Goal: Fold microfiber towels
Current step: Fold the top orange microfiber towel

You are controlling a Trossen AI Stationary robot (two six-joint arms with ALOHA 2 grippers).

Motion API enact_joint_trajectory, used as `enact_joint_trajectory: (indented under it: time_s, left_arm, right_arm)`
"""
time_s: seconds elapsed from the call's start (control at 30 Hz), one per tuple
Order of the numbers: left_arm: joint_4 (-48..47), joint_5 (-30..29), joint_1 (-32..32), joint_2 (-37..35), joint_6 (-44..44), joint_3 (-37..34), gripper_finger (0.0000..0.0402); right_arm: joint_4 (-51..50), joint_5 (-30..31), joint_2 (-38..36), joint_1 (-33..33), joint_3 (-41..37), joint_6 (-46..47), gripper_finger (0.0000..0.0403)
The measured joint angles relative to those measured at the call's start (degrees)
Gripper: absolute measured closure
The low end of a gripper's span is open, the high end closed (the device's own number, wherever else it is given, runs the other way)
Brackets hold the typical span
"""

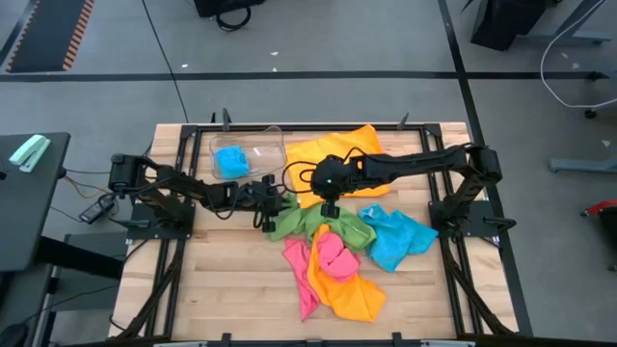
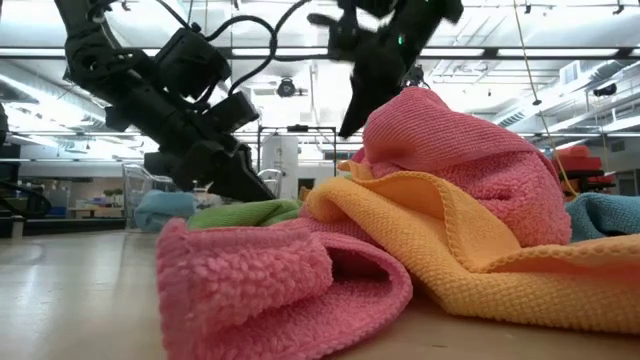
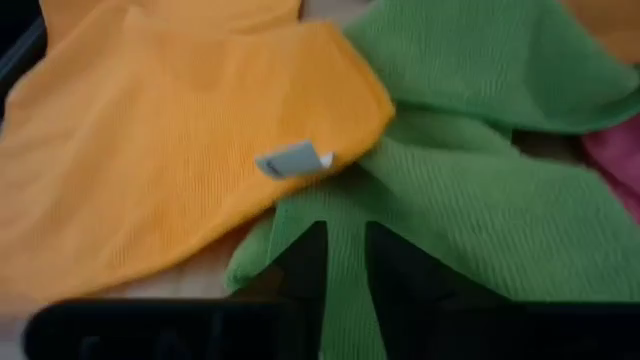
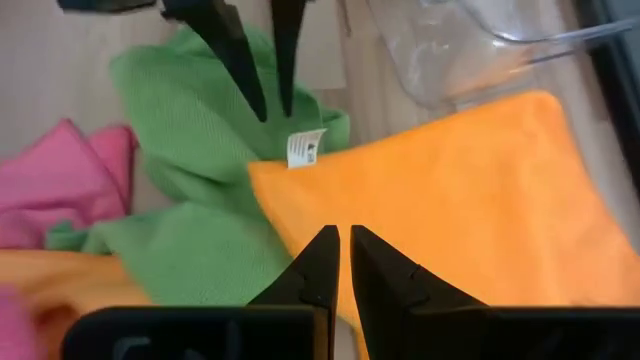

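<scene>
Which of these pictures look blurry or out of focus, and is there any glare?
Left wrist view: soft all over, the green towel smeared. Low view: the near pink towel sharp, ceiling lights glaring behind. High view: evenly lit. Right wrist view: blurry in places, the clear bin glinting.

A robotics lab: a wooden worktable (image 1: pixel 241 289) on a black metal frame (image 1: pixel 463 231) stands on grey flooring (cables trailing), ceiling strip lights (image 2: pixel 560 50) beyond.

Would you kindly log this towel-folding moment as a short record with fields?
left gripper: over the green towel, fingers slightly apart with green cloth between them
right gripper: shut, above the orange towel
pile: pink towel on a second orange one, blue towel beside
clear bin: holds a blue cloth
</scene>
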Motion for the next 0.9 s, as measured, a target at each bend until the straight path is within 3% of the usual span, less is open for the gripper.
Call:
enact_joint_trajectory:
  time_s: [0.23,0.4,0.6,0.9]
  left_arm:
    - [0.2,0.0,-0.9,0.0,1.4,0.8,0.0276]
    - [-1.3,-0.1,-0.7,0.0,0.5,0.8,0.0272]
    - [-3.6,-0.1,-0.7,0.0,0.2,0.8,0.0285]
    - [-6.7,-0.1,-0.7,-0.1,-0.6,0.7,0.0296]
  right_arm:
    - [22.0,-2.4,0.3,1.0,-12.1,-3.5,0.0318]
    - [32.0,-2.7,3.2,2.2,-14.6,-4.7,0.0265]
    - [31.6,-2.6,9.8,3.0,-10.7,-4.6,0.0234]
    - [27.4,2.3,13.3,2.6,-7.4,-4.6,0.0234]
